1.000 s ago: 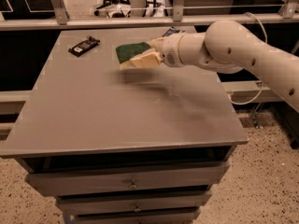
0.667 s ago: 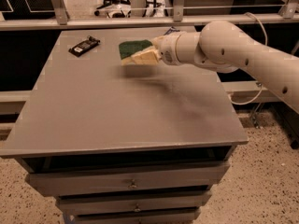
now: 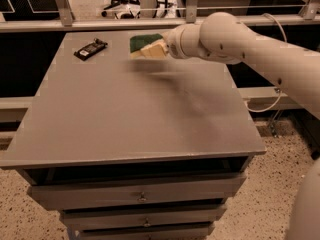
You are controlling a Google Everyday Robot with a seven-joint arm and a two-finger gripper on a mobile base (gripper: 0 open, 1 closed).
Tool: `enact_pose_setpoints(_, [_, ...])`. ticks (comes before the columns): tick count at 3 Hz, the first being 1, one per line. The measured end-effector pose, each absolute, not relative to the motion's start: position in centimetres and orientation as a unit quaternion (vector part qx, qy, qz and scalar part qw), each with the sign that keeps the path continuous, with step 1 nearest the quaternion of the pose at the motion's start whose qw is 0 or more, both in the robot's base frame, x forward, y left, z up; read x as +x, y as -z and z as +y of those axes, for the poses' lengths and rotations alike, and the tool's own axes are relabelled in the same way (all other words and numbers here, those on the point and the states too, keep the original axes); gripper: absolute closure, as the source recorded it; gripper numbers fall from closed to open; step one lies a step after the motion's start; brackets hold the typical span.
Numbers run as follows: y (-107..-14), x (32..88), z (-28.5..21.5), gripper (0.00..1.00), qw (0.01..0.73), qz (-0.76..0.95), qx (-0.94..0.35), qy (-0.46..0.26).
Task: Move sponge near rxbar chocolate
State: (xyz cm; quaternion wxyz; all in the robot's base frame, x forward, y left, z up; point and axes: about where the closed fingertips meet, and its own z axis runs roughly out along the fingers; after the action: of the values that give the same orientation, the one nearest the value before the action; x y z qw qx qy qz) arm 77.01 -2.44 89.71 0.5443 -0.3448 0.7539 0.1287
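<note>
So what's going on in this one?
The robot's claw grips the sponge and holds it over the far side of the grey table, apparently lifted off the surface. The rxbar chocolate lies near the far-left corner, to the sponge's left with a gap between them. The sponge is not yet set down.

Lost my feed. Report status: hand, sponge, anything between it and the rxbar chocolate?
Hand shut on sponge, held above far edge of tabletop. Rxbar chocolate left of it, flat, apart. Only bare surface between.
</note>
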Motion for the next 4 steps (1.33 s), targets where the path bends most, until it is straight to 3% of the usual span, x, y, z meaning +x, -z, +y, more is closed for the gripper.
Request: enact_pose_setpoints(4, [-86.7,85.0,3.6,1.0,0.515,0.778,-0.337,-0.128])
